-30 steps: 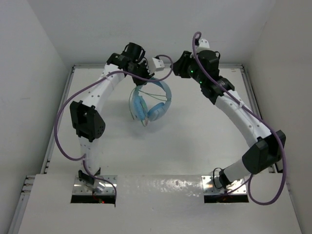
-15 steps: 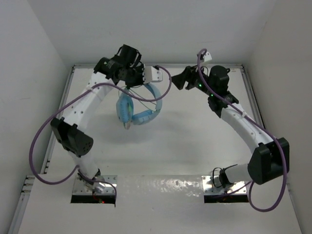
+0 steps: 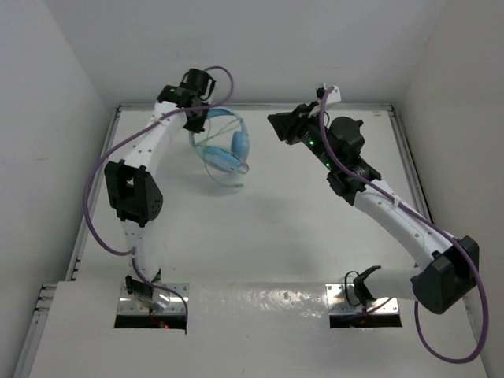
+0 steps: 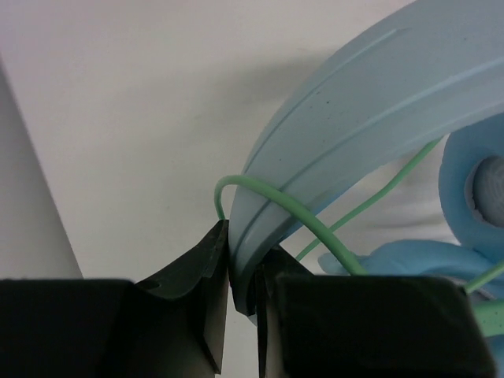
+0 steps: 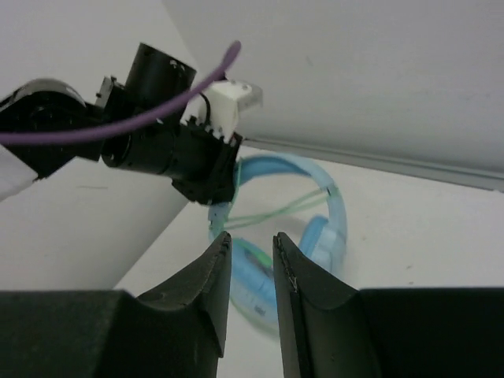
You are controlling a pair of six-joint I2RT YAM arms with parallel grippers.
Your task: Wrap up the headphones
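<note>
Left wrist view: left gripper point(image 4: 242, 272) clamps just the headband point(image 4: 354, 126) edge of the headphones point(image 4: 465, 157), so they might slip out. The right gripper point(image 5: 252, 264) is barely parted and empty, so the cable point(image 4: 315, 228) could unwind.

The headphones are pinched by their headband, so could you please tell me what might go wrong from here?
The left gripper grips just the thin headband, so the headphones could twist or slip out. The green cable loops over the headband right beside the jaws and might snag or get pinched.
</note>
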